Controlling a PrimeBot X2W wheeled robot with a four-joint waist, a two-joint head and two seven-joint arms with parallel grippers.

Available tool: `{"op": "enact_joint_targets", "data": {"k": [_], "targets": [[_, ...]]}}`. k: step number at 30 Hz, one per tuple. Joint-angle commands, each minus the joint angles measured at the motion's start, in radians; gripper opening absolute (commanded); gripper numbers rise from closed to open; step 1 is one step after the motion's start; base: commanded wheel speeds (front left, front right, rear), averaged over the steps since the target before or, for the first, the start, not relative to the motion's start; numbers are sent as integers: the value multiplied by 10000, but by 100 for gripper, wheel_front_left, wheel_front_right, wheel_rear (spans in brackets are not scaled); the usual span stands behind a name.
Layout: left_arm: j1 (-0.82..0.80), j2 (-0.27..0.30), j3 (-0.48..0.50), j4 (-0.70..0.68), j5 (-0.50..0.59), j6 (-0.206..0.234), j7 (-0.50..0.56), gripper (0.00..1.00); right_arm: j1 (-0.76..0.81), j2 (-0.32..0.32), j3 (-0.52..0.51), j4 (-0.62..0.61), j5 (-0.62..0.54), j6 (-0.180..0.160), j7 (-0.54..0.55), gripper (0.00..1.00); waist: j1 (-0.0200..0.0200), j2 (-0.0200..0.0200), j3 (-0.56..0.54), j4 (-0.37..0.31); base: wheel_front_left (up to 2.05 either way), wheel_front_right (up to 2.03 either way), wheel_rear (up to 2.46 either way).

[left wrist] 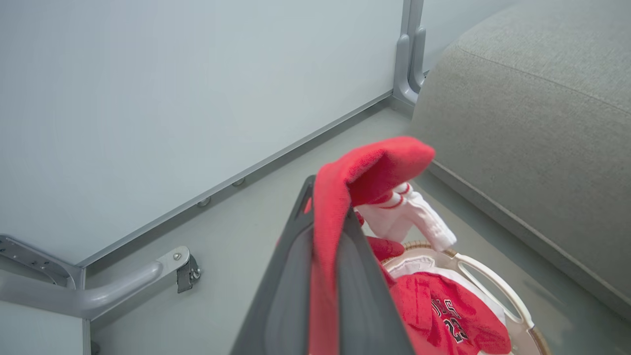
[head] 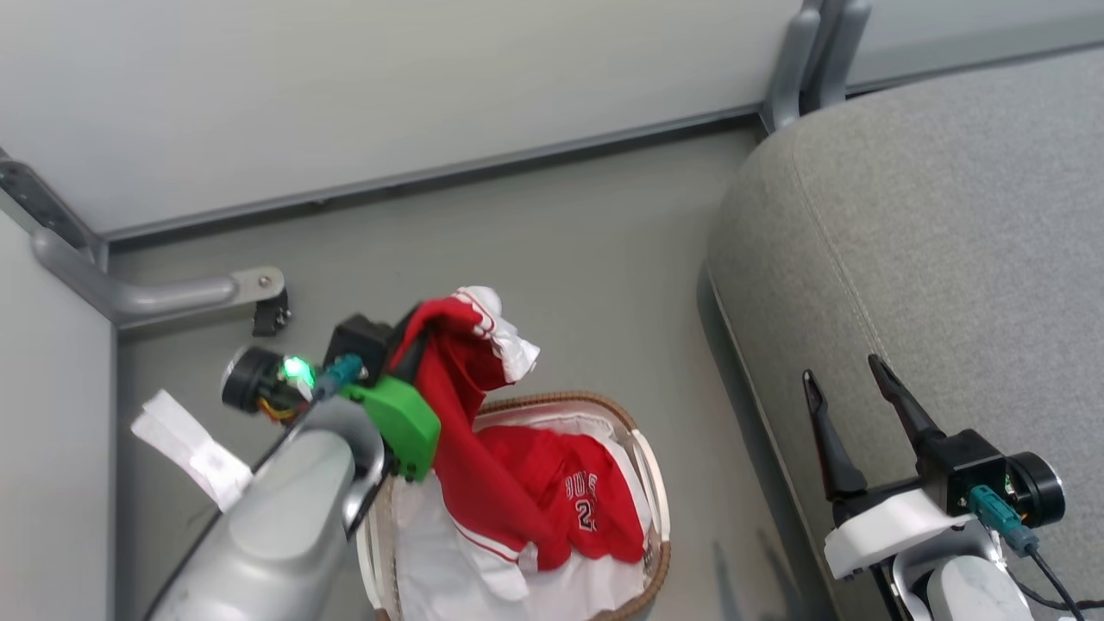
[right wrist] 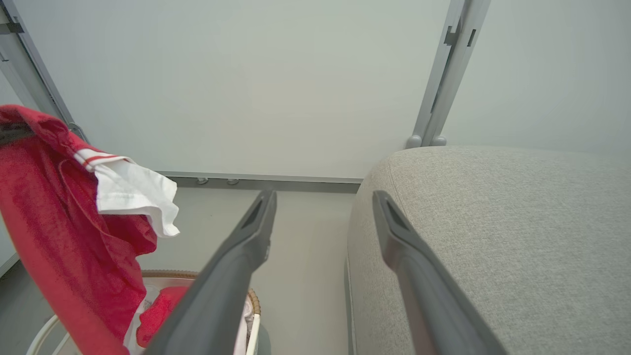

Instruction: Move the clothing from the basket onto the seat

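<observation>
My left gripper [head: 416, 335] is shut on a red garment with white trim [head: 470, 405] and holds it up above the basket [head: 657, 483]. The cloth's lower end still trails down into the basket. In the left wrist view the red garment [left wrist: 328, 231] is pinched between the dark fingers [left wrist: 291, 281]. A second red garment with white lettering [head: 586, 500] lies on the basket's white liner [head: 448, 561]. The light-grey seat [head: 949, 259] stands to the right. My right gripper [head: 849, 373] is open over the seat's near edge, with nothing between its fingers [right wrist: 246, 246].
A pale wall panel [head: 388, 86] runs behind, with a grey metal bracket [head: 172, 297] on the floor at the left and a post [head: 811, 60] by the seat's corner. A strip of grey floor [head: 604, 259] separates basket and seat.
</observation>
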Motion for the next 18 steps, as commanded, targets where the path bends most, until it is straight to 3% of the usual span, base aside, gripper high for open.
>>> {"op": "enact_joint_targets", "data": {"k": [1,12,18], "targets": [[-416,180,-157,-280,-116,9,13,0,214,-43,13,32,-34,-10,-53,100,0,0,-808,375,0,0,0],[-2517,1115,-815,-2554,-283,15,925,0,367,-42,198,50,-131,-10,-51,100,0,0,-1477,336,0,0,0],[-3442,1211,-830,-3252,-216,14,1435,0,39,-43,622,52,-193,-10,-51,100,0,0,-1511,268,0,0,0]]}}
